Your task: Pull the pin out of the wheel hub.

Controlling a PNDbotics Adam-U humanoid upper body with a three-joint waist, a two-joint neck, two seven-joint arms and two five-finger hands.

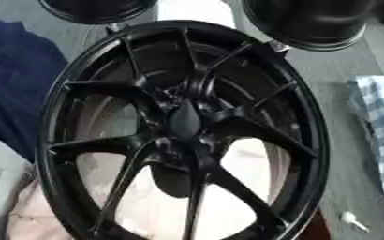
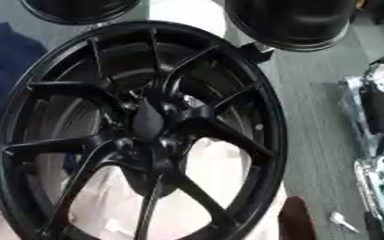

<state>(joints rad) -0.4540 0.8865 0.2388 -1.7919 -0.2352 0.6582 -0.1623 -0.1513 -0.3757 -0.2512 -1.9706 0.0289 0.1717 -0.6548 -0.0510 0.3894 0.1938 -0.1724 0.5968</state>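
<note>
Wheel hub (image 1: 185,123), black, spoked, lying flat and filling the view, its centre with dark tapered pin (image 2: 146,121) well to the left of the right hand (image 2: 381,105), seen only at the right eye view's right edge, fingers unreadable; left hand absent, so right nearer

The wheel hub (image 1: 183,133) is a glossy black rim with thin forked spokes, lying nearly flat and filling the middle of the scene. A dark pointed piece (image 1: 185,119) sits at its centre; the pin itself cannot be told.
</note>
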